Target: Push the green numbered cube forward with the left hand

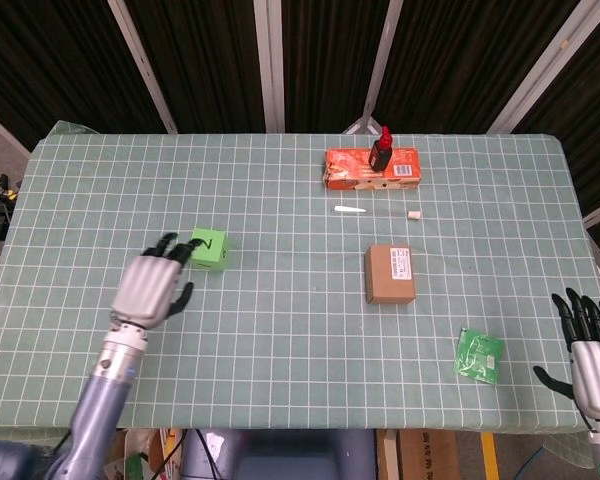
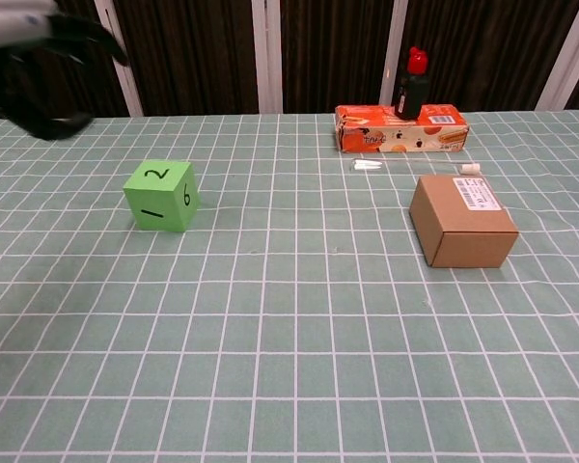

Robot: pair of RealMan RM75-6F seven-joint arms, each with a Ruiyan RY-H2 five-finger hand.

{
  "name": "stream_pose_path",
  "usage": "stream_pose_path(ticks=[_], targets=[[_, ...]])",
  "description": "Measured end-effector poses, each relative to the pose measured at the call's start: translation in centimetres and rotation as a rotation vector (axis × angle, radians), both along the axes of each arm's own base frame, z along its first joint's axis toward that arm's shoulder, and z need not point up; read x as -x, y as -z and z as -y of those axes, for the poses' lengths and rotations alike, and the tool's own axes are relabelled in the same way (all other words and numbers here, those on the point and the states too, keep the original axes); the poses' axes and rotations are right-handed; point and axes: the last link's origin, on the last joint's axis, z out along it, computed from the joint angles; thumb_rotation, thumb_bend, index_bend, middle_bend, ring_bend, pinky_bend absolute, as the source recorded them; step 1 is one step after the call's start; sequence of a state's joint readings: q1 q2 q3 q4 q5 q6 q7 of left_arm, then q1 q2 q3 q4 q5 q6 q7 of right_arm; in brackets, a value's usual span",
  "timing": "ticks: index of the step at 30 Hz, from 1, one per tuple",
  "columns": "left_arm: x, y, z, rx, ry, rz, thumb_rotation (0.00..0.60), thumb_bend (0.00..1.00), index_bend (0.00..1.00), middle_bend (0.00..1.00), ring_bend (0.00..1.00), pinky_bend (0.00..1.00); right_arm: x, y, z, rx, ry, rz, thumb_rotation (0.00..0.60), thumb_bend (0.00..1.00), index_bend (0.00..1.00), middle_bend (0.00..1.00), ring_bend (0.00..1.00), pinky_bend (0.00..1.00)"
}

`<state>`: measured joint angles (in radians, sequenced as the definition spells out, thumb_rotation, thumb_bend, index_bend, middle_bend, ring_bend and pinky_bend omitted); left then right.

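A: Where is the cube (image 1: 209, 248) sitting?

B: Flat on the table (image 1: 280, 330), just ahead of the left hand (image 1: 153, 287) and slightly to its right. From the head view the black fingertips (image 1: 177, 251) reach close to the cube's near-left corner, but the chest view shows the cube (image 2: 161, 195) standing free with nothing touching it. Its top face reads 2, with 1 and 6 on the two faces toward the chest camera.

A: And the left hand itself?

B: Released. Its fingers are spread and it holds nothing. In the chest view it is a blur in the upper left corner, raised well above the tabletop.

A: What lies beyond the cube?

B: Far to the right of the left hand, a brown box (image 1: 390, 273) with a white label on top. Ahead of that box lie a small white stick (image 1: 349, 209) and a tiny pale cap (image 1: 415, 214). Further on, near the far edge, an orange carton (image 1: 373, 168) lies flat with a dark bottle (image 1: 382, 151), red-capped, standing on it.

A: The right hand?

B: The right hand (image 1: 591, 340) hangs at the table's near right corner, fingers apart and empty. Just to its left, a green packet (image 1: 479, 355) lies on the table.
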<state>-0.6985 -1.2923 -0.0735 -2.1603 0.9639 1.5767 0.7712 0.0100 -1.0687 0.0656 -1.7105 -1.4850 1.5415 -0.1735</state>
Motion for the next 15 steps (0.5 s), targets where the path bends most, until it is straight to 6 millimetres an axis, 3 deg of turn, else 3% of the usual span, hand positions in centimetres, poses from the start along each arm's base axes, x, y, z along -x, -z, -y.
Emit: stream_pose_path(ticks=[2, 8, 11, 15], targets=[[2.7, -1.8, 1.3, -0.063, -0.038, 0.019, 0.6, 0.49, 0.21, 0.23, 0.06, 0.28, -0.1, 0.0, -0.1, 0.0, -0.004, -0.002, 0.6, 0.04, 0.07, 0.0, 0.0, 0.0], [10.5, -4.8, 5.2, -0.201, -0.175, 0.106, 0.6, 0.47, 0.21, 0.2, 0.03, 0.24, -0.3, 0.0, -0.1, -0.002, -0.026, -0.005, 0.6, 0.04, 0.07, 0.0, 0.0, 0.0], [13.4, -5.9, 6.9, -0.271, -0.169, 0.108, 0.6, 0.46, 0.21, 0.2, 0.03, 0.24, -0.4, -0.2, -0.1, -0.006, -0.046, 0.004, 0.6, 0.04, 0.06, 0.0, 0.0, 0.0], [15.7, -7.0, 8.5, -0.353, -0.11, 0.075, 0.6, 0.46, 0.21, 0.2, 0.03, 0.24, -0.5, -0.7, 0.0, 0.008, -0.089, 0.007, 0.6, 0.05, 0.07, 0.0, 0.0, 0.0]])
